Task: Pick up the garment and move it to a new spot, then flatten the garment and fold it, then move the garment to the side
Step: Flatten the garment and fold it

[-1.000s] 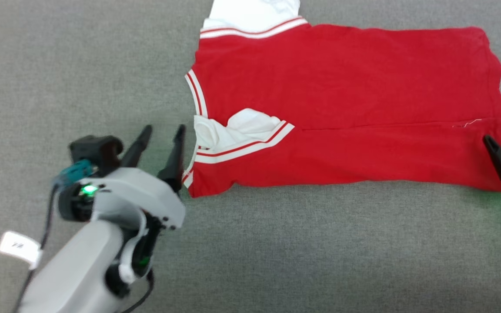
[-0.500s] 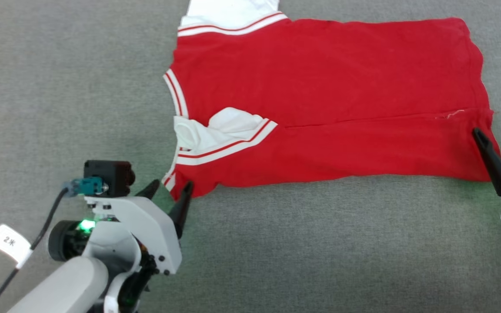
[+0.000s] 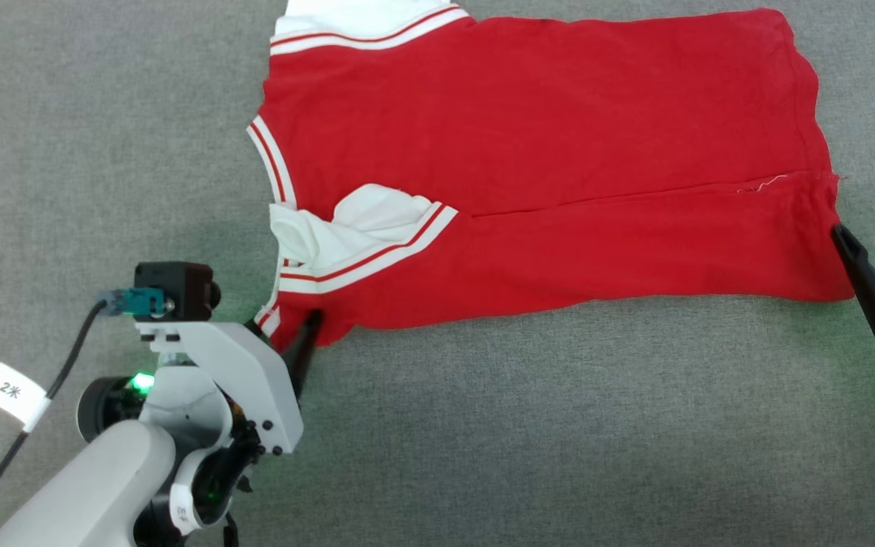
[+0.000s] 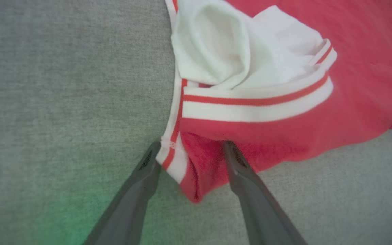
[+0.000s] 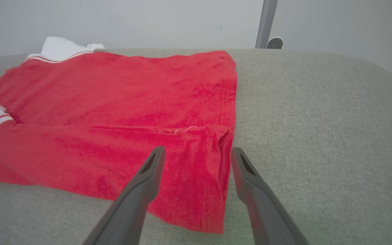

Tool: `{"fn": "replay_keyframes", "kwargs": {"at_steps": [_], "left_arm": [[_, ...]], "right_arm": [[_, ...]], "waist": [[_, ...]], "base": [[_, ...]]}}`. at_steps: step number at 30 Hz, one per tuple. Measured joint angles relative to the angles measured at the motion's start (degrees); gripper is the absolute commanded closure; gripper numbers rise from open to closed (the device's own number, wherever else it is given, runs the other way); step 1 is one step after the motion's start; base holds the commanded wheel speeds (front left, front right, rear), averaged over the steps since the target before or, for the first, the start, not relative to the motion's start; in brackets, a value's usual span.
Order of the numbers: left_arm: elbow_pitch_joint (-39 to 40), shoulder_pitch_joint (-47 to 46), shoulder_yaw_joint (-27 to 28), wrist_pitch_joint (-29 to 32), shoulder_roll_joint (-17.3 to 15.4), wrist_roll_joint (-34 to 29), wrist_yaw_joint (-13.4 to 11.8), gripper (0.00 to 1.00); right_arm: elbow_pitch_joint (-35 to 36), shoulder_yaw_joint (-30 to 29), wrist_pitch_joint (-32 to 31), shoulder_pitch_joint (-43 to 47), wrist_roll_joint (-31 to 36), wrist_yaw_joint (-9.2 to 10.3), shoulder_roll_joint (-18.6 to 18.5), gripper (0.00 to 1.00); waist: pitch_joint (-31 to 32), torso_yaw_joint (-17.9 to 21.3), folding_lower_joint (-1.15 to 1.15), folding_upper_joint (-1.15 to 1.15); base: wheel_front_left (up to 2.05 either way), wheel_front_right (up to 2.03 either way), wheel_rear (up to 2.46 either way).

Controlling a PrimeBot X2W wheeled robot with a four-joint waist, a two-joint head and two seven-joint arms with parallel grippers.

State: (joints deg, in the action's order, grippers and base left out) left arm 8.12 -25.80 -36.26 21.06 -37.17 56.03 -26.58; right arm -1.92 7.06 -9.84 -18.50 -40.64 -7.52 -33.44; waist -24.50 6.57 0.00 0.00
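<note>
Garment (image 3: 544,152): we see soft red knit cloth spread flat on the grey woven surface (image 3: 483,425), its near side folded over along a straight crease.
Sleeve: the white sleeve (image 4: 237,51) sits bunched just beyond the left fingertips, edged with ribbed red-and-white trim.
Left gripper (image 4: 189,149): jaws apart and gripping nothing. The pointed, striped corner lies between the tapered dark fingers.
Right gripper (image 5: 197,151): jaws apart and gripping nothing. We see the stitched hem edge between its fingers, with one finger over cloth and the other over bare surface.
</note>
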Motion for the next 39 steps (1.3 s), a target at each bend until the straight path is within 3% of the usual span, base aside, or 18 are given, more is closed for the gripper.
{"fn": "replay_keyframes", "kwargs": {"at_steps": [7, 12, 17, 27, 28, 29, 30, 31, 39], "left_arm": [[-1.31, 0.04, -0.13, -1.64, 1.62, 0.47, 1.22, 1.00], [-1.65, 0.00, -0.27, -2.42, 2.37, 0.46, 1.63, 1.00], [-1.90, -0.88, -0.91, -2.71, 3.01, -0.05, 2.31, 1.00], [-3.70, -3.48, -2.11, -3.45, 5.94, -0.52, 3.66, 1.00], [-3.92, -3.65, -2.20, -3.46, 6.16, -0.55, 3.89, 1.00], [-4.16, -3.83, -2.24, -3.54, 6.36, -0.55, 3.98, 1.00], [-4.41, -3.94, -2.29, -3.71, 6.56, -0.55, 4.16, 1.00], [-4.61, -4.03, -2.34, -3.80, 6.67, -0.55, 4.33, 1.00], [-6.03, -2.96, -2.15, -4.34, 6.55, 0.40, 5.38, 1.00]], "right_arm": [[1.48, 0.24, -8.65, 0.87, -0.05, 0.00, -3.16, 0.00], [2.36, 3.42, -17.60, -1.01, 3.11, 0.00, -8.02, 0.00], [0.66, 5.19, -25.05, -5.28, 2.93, 0.00, -8.18, 0.00], [-5.49, 6.43, -32.78, -8.36, 1.64, 0.00, -8.91, 0.00], [-5.57, 6.42, -32.81, -8.41, 1.13, 0.01, -8.94, 0.13], [-5.61, 6.42, -32.77, -8.45, 0.86, 0.01, -9.04, 0.58], [-5.64, 6.44, -32.57, -8.48, 0.53, 0.02, -9.18, 0.75], [-5.68, 6.50, -32.27, -8.56, 0.26, 0.02, -9.22, 1.00], [-7.13, 7.83, -30.06, -7.98, -0.26, 0.00, -8.53, 1.00]], "waist": [[0.23, -0.54, 0.00, 0.00], [-0.18, -1.13, 0.00, 0.00], [-0.82, -1.97, 0.00, 0.00], [-2.41, -4.45, 0.00, 0.00], [-2.55, -4.63, 0.00, 0.00], [-2.66, -4.78, 0.00, 0.00], [-2.72, -4.90, 0.00, 0.00], [-2.72, -4.95, 0.00, 0.00], [-0.39, -4.85, 0.00, 0.00]], "base": [[0.00, 0.00, 0.00], [0.00, 0.00, 0.00], [0.00, 0.00, 0.00], [0.00, 0.00, 0.00], [0.00, 0.00, 0.00], [0.00, 0.00, 0.00], [0.00, 0.00, 0.00], [0.00, 0.00, 0.00], [0.00, 0.00, 0.00]]}}
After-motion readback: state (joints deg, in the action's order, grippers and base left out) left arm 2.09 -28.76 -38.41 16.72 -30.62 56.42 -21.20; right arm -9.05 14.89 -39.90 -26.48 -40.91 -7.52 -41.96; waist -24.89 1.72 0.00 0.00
